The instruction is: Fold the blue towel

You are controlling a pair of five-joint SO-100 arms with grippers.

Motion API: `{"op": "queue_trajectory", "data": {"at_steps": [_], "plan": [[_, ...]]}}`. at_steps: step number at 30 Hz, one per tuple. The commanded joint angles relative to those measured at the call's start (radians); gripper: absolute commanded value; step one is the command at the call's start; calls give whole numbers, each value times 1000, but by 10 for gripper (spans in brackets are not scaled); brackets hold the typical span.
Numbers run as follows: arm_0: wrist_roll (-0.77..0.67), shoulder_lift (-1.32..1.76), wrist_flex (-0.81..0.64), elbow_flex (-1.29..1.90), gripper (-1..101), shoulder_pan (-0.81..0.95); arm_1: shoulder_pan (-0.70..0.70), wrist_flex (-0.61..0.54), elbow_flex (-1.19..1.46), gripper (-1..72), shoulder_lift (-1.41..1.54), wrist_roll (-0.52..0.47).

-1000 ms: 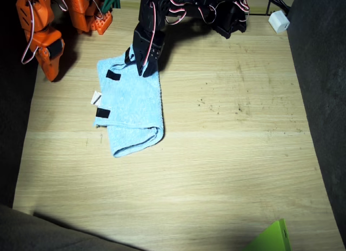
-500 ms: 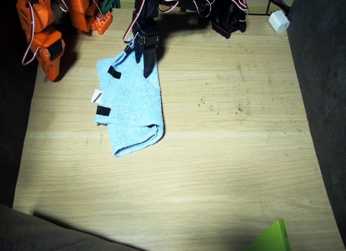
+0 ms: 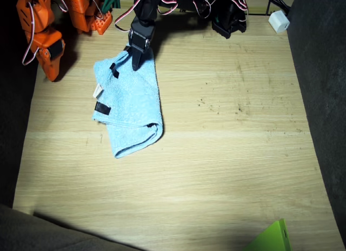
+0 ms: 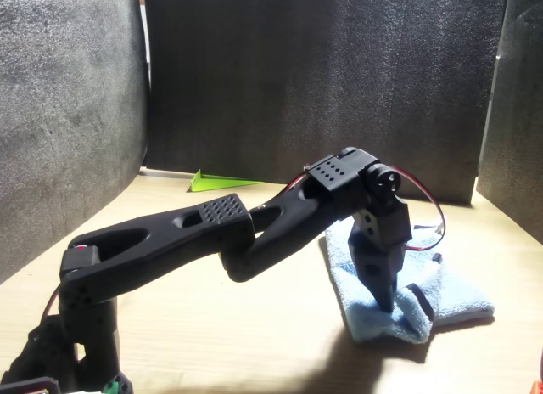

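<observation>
Towel, light sky-blue terry cloth (image 3: 130,107), already doubled once, second fold pending. Black left gripper (image 3: 136,60) pinched shut on its twelve-o'clock edge; orange right gripper (image 3: 50,55) idle, opening unclear.

Left gripper (image 3: 135,63) pinching blue towel (image 3: 130,107)

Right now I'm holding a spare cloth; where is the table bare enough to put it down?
Bare: the wood between the light blue terry towel and the green wedge. Crowded: the far edge, around the left gripper, the orange right arm and a white block.
</observation>
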Motion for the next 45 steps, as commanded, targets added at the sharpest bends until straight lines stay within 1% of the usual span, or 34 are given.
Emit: {"op": "queue_trajectory", "data": {"at_steps": [1, 2, 4, 5, 8, 10, 12, 15, 21, 26, 27, 29, 30, 32, 33, 35, 36, 37, 38, 39, 40, 42, 43, 45], "plan": [[25, 11, -48, -100, 206, -143, 14, 20, -37, -1, 14, 9], [0, 15, -58, -98, 266, -141, 14, 20, -37, -1, 14, 9], [-28, 18, -52, -98, 265, -141, 12, 21, -37, -1, 15, 9], [-104, 21, -49, -98, 268, -141, 12, 21, -35, -1, 17, 11], [-253, 29, -20, -100, 211, -135, 12, 21, -37, -1, 15, 11], [-341, 38, -11, -101, 210, -110, 14, 21, -38, -1, 12, 11], [-354, 44, -5, -101, 191, -83, 15, 21, -38, -1, 12, 11], [-339, 78, 23, -101, 160, -46, 15, 21, -38, -1, 12, 12], [-310, 199, 71, -98, 144, 31, 14, 21, -38, -1, 12, 14], [-293, 298, 71, -97, 144, 110, 15, 21, -38, -1, 12, 14], [-319, 316, 61, -97, 139, 133, 15, 21, -38, -1, 12, 14], [-437, 348, 61, -78, 119, 175, 15, 21, -34, -1, 23, 14], [-494, 351, 83, -67, 69, 196, 15, 20, -23, -1, 40, 15], [-638, 316, 169, -94, 4, 242, 21, 35, -12, -1, 72, 20], [-732, 331, 179, -18, -4, 268, 26, 58, -23, -1, 66, 25], [-917, 451, 173, 272, -4, 319, 0, 81, -57, -1, 25, 14], [-966, 505, 173, 396, -4, 330, -18, 112, -89, -1, 5, 5], [-1012, 555, 172, 506, -4, 334, -37, 167, -141, -1, -23, 2], [-1040, 600, 170, 601, -4, 333, -51, 224, -192, -1, -51, 2], [-1054, 626, 167, 675, -4, 318, -55, 255, -222, -1, -67, 2], [-1063, 647, 160, 733, -5, 296, -52, 244, -216, -1, -67, -2], [-1063, 704, 101, 854, -5, 252, -31, 163, -149, -1, -37, -8], [-1048, 752, 38, 940, -5, 230, -14, 123, -114, -1, -21, -8], [-1006, 864, -126, 1140, -5, 190, 12, 83, -69, -1, 0, 0]]}}
